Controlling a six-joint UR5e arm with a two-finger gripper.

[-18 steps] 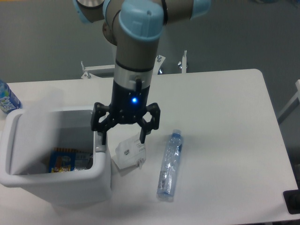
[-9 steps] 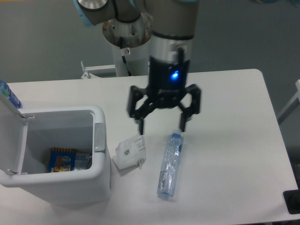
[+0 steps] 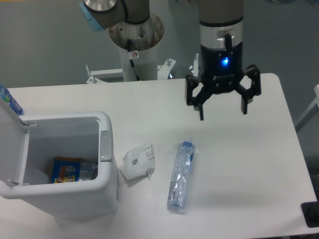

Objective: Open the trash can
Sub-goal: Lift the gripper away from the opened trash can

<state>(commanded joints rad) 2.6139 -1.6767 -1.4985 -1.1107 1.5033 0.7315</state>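
The trash can [image 3: 107,186], a large white boxy bin, stands at the table's front left. Its lid [image 3: 11,144] is swung up and back on the left side, so the inside shows. A grey push-button latch [image 3: 105,145] sits on its right rim. A colourful packet [image 3: 67,170] lies at the bottom inside. My gripper [image 3: 223,114] hangs open and empty above the table's back right, far from the can.
A crumpled white carton [image 3: 137,161] lies just right of the can. A clear plastic bottle [image 3: 180,176] lies beside it. A blue-labelled bottle [image 3: 9,102] stands at the far left edge. The arm's base [image 3: 135,35] is behind the table.
The gripper has moved from the can's right rim up and to the right, away from the can. The lid swung open and now stands upright on the left.
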